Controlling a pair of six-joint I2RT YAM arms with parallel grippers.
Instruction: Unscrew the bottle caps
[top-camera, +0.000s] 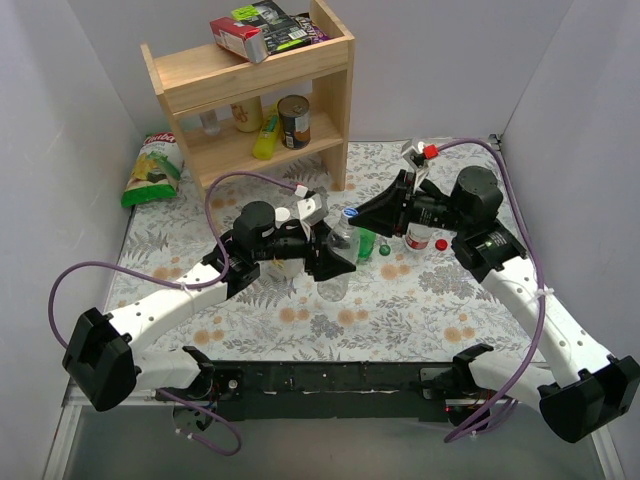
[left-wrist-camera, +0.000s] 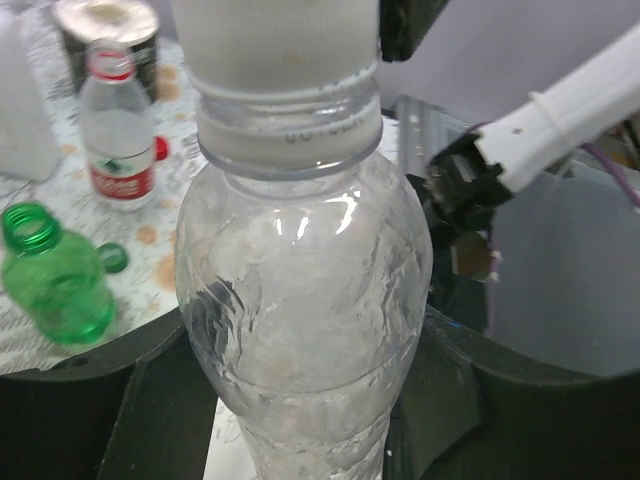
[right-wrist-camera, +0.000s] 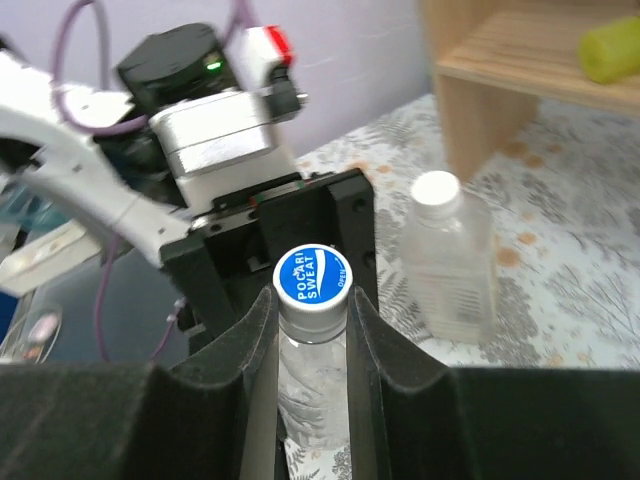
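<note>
The large clear bottle (top-camera: 336, 268) is held upright above the table's middle. My left gripper (top-camera: 325, 262) is shut on its body (left-wrist-camera: 300, 300), with a black finger (left-wrist-camera: 150, 400) on each side. My right gripper (right-wrist-camera: 312, 300) reaches in from the right, and its fingers press both sides of the bottle's blue cap (right-wrist-camera: 312, 278). An open small green bottle (left-wrist-camera: 55, 280) stands beside its green cap (left-wrist-camera: 112, 258). The red-labelled bottle (left-wrist-camera: 118, 130) has its red cap (left-wrist-camera: 160, 148) lying next to it. A slim clear bottle with a white cap (right-wrist-camera: 437, 192) stands behind.
A wooden shelf (top-camera: 250, 90) with cans and boxes stands at the back. A green chips bag (top-camera: 152, 170) leans at the back left. White walls close in the sides. Purple cables loop over both arms.
</note>
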